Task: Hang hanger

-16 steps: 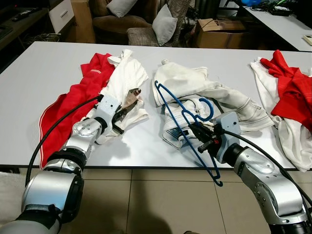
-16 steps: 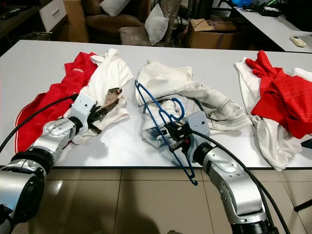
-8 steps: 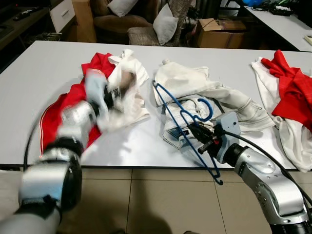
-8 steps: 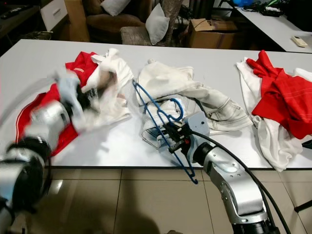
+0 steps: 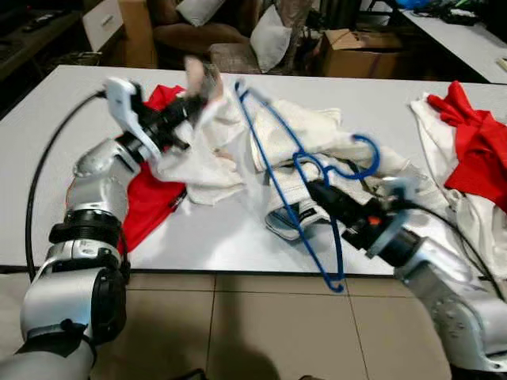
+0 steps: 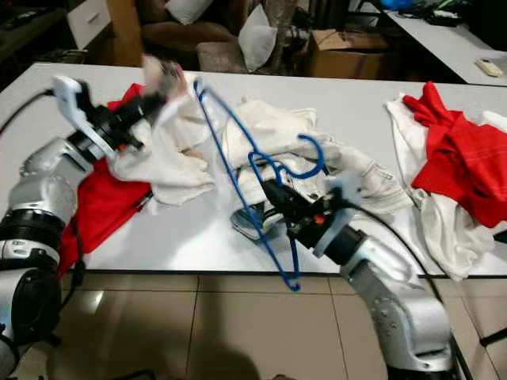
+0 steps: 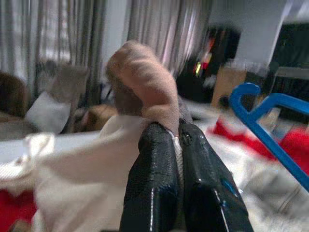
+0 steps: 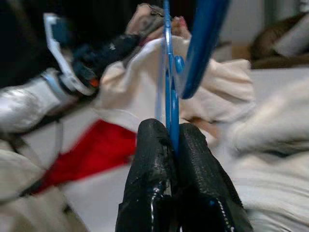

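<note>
The right gripper (image 5: 321, 192) is clamped tight on the blue hanger (image 5: 293, 170), holding it up off the desk (image 5: 47, 119) with the hook toward the robot's right. The left gripper (image 5: 192, 107) is pinched shut on the collar of a white shirt (image 5: 210, 146), lifting that end clear while the rest trails over a red top (image 5: 146, 202). So both pieces are in hand and raised close together, but the hanger isn't inside the shirt yet. To my eye, threading it into the neck and hanging it up both remain.
</note>
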Motion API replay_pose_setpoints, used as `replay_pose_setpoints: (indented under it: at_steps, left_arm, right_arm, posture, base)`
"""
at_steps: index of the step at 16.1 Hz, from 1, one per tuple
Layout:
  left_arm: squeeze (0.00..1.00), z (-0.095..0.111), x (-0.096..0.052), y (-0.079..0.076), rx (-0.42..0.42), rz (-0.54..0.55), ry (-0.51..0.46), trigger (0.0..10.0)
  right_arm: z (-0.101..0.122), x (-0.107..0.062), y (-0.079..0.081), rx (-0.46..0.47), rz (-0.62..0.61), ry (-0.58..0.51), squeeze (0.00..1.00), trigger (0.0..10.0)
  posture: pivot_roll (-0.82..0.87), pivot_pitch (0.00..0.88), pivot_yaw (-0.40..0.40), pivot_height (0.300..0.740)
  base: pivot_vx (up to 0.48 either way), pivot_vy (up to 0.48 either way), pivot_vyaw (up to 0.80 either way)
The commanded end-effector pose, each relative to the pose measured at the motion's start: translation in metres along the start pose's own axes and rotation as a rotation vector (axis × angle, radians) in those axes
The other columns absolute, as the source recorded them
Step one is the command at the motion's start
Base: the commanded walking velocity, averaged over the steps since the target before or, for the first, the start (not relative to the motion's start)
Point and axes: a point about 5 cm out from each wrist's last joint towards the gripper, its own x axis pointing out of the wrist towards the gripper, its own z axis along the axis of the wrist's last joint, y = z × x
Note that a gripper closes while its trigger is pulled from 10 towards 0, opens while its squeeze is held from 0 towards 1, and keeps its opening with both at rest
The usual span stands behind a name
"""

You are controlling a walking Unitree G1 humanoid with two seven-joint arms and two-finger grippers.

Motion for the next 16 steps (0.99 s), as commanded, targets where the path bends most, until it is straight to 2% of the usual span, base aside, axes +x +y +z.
replay_pose_setpoints:
  at_steps: [1,3,5,7,8,9,10,13,15,16]
  left_arm:
    - [0.00,0.007,0.001,-0.004,-0.042,-0.034,-0.057,0.0]
    - [0.00,0.010,0.000,-0.004,-0.049,-0.038,-0.081,0.0]
    - [0.00,0.023,-0.002,-0.002,-0.039,-0.004,-0.160,0.0]
    - [0.00,0.032,-0.003,-0.003,-0.037,0.006,-0.208,1.6]
    - [0.00,0.035,-0.002,-0.003,-0.035,0.021,-0.235,1.6]
    - [0.00,0.039,-0.002,-0.002,-0.041,0.040,-0.264,0.5]
    - [0.00,0.040,-0.002,-0.002,-0.042,0.048,-0.271,0.0]
    - [0.00,0.036,0.000,-0.007,-0.024,0.028,-0.227,0.0]
    - [0.00,0.030,0.005,0.000,0.047,0.147,-0.142,0.0]
    - [0.00,0.033,0.008,0.006,0.058,0.231,-0.143,0.0]
  right_arm:
    - [0.007,-0.004,0.005,0.019,0.045,-0.032,0.00,10.0]
    - [0.005,-0.006,0.005,0.017,0.058,0.005,0.00,10.0]
    - [-0.002,-0.011,-0.001,0.006,0.016,0.069,0.00,10.0]
    - [-0.009,-0.013,0.000,-0.002,0.013,0.133,0.00,10.0]
    - [-0.012,-0.013,-0.001,-0.004,0.002,0.152,0.00,10.0]
    - [-0.015,-0.014,-0.001,-0.006,-0.001,0.175,0.00,10.0]
    - [-0.018,-0.015,-0.001,-0.011,0.004,0.199,0.00,10.0]
    - [-0.021,-0.016,0.003,-0.016,0.022,0.214,0.00,10.0]
    - [-0.014,-0.016,0.010,-0.009,0.055,0.165,0.00,10.0]
    - [-0.012,-0.017,0.015,-0.019,0.094,0.171,0.00,10.0]
  posture:
    - [-0.06,0.000,-0.009,0.740]
    - [-0.06,0.000,-0.009,0.740]
    - [-0.06,0.000,-0.006,0.740]
    - [-0.06,0.000,-0.004,0.740]
    - [-0.06,0.000,-0.003,0.740]
    - [-0.06,0.000,-0.003,0.740]
    - [-0.06,0.000,-0.003,0.740]
    - [-0.06,0.000,0.006,0.740]
    - [-0.06,0.000,0.016,0.740]
    - [-0.06,0.000,0.017,0.740]
  base:
    - [0.000,0.000,0.00]
    - [0.000,0.000,0.00]
    - [0.000,0.000,0.00]
    - [0.000,0.000,0.00]
    - [0.000,0.000,0.00]
    - [0.000,0.000,0.00]
    - [0.000,0.000,0.00]
    - [0.000,0.000,0.00]
    - [0.000,0.000,0.00]
    - [0.000,0.000,0.00]
